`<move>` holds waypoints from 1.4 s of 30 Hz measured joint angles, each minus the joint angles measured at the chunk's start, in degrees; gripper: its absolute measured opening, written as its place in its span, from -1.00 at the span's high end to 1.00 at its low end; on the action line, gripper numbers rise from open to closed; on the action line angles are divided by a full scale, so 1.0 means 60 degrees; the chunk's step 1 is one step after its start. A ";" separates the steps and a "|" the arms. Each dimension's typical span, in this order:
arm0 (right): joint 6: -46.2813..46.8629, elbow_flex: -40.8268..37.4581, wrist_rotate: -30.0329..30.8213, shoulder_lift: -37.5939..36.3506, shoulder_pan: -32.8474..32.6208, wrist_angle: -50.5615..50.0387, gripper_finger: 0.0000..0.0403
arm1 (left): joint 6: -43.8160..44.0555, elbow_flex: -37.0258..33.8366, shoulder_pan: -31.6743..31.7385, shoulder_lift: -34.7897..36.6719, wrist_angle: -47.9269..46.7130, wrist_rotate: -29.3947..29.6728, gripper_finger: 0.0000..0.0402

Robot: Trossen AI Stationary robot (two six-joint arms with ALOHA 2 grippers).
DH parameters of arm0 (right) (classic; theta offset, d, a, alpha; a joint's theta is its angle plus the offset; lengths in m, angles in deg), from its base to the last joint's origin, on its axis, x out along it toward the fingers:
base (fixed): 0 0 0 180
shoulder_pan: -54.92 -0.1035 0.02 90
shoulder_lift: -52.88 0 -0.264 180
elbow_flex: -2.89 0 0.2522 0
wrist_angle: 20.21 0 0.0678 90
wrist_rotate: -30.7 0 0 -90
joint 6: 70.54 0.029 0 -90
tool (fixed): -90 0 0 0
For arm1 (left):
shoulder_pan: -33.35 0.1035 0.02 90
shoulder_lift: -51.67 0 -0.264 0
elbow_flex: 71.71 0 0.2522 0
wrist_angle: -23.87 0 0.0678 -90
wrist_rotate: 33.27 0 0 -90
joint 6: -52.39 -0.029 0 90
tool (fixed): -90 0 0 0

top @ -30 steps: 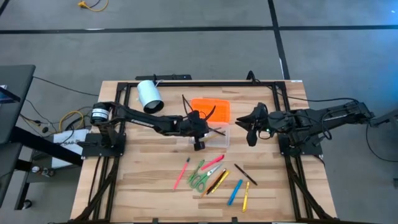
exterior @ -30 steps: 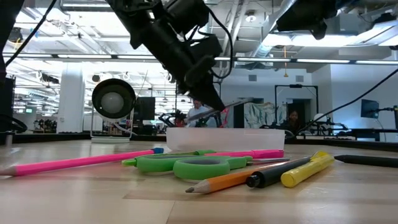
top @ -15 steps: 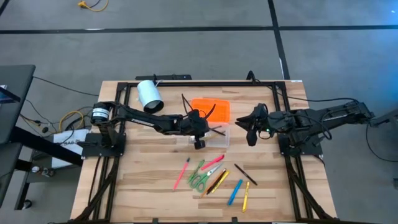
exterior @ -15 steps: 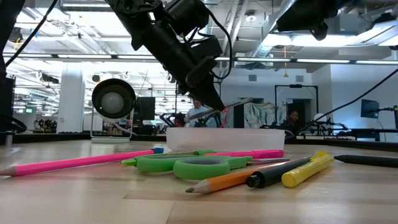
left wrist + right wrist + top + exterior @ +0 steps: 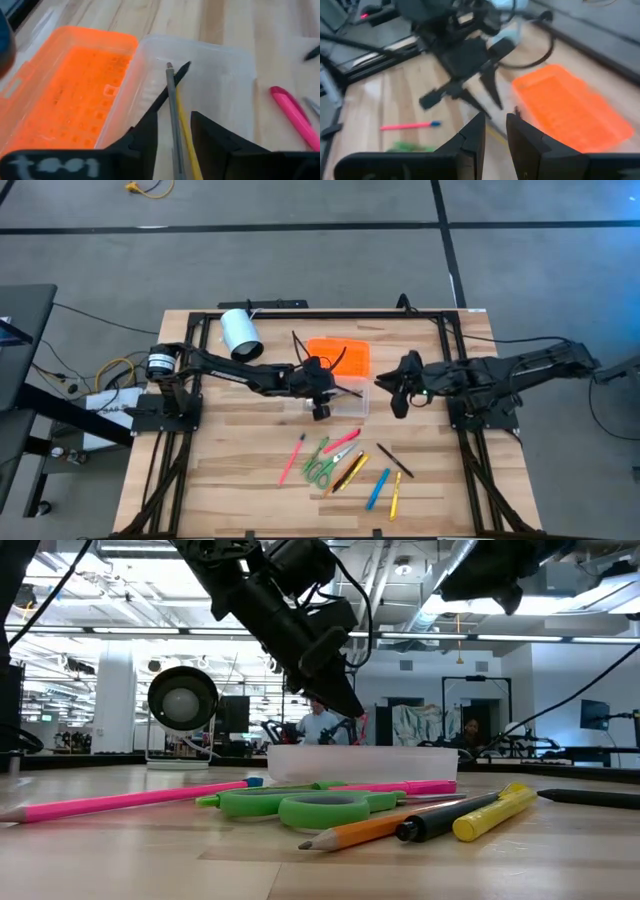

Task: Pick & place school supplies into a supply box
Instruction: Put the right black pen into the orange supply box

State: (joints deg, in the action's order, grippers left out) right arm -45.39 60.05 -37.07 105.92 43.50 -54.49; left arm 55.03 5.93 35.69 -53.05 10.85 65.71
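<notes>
Left wrist view: left gripper (image 5: 174,131) fingers parted, a gap each side of a grey pencil (image 5: 172,115) and a yellow pencil (image 5: 186,131) lying between them; neither finger seen pressing on them. Both pencils inside the clear box (image 5: 227,75), next to a dark pen (image 5: 169,89). Orange lid (image 5: 65,85) lying open flat beside the box.

High view: left arm stretched from its base at the table's left toward the centre, left gripper (image 5: 320,394) pointed down over the box (image 5: 352,402). Lid (image 5: 338,356) on the far side of the box. Right gripper (image 5: 397,394) right of the box, hovering above the wood, touching nothing; right arm reaching in high from the right.

Right wrist view: right gripper (image 5: 496,131) fingers a little apart, nothing between them.

Remaining supplies on the near half of the table (image 5: 230,470): pink pencil (image 5: 291,459), green scissors (image 5: 319,465), pink marker (image 5: 343,441), orange pencil (image 5: 346,473), blue pen (image 5: 377,489), yellow pen (image 5: 396,493), dark pencil (image 5: 394,460). White cylinder (image 5: 240,334) at far left.
</notes>
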 joint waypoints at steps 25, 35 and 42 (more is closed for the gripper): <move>0.6385 0.0004 0.1558 0.2352 -0.5500 -0.1849 0.64 | -0.0439 0.0739 -0.1209 0.2826 -0.4688 0.0388 0.39; 0.8821 0.0004 0.1348 0.4391 -0.6441 -0.1672 0.64 | -0.0442 0.0729 -0.1408 0.2818 -0.4635 0.0487 0.39; 1.0211 0.0004 0.0260 0.5589 -0.6857 -0.1569 0.64 | -0.0436 0.0729 -0.1405 0.2818 -0.4598 0.0483 0.39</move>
State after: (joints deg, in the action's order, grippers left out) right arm 15.88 60.07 -35.51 139.45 2.36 -63.90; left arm 52.42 10.30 27.26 -36.14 -16.74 68.61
